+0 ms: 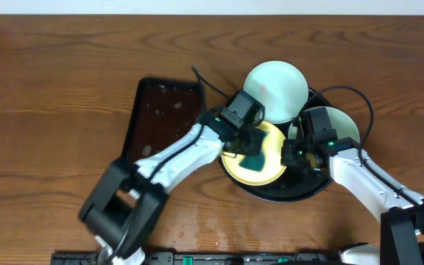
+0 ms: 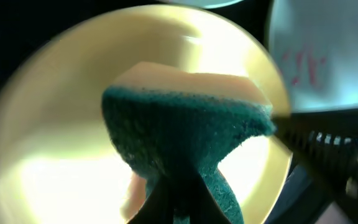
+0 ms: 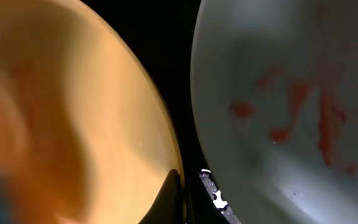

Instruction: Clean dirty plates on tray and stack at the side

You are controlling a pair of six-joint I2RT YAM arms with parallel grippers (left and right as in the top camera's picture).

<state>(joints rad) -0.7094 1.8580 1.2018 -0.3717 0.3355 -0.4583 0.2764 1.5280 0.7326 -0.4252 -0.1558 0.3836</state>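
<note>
At centre-right of the worktop, the black tray carries all three plates. The yellow plate lies toward 8 o'clock on the tray. The first mint plate sits at 12 o'clock and the second mint plate at 3 o'clock; both bear reddish smears. The left tool is clamped on the teal sponge, which rests on the yellow plate's face near its middle, teal side up. The right tool stands at that plate's 3 o'clock edge, between it and the second mint plate, its jaws drawn close on the yellow rim. A brown tray, spotted with droplets, lies at 9 o'clock of the black tray; contact between the two cannot be told.
</note>
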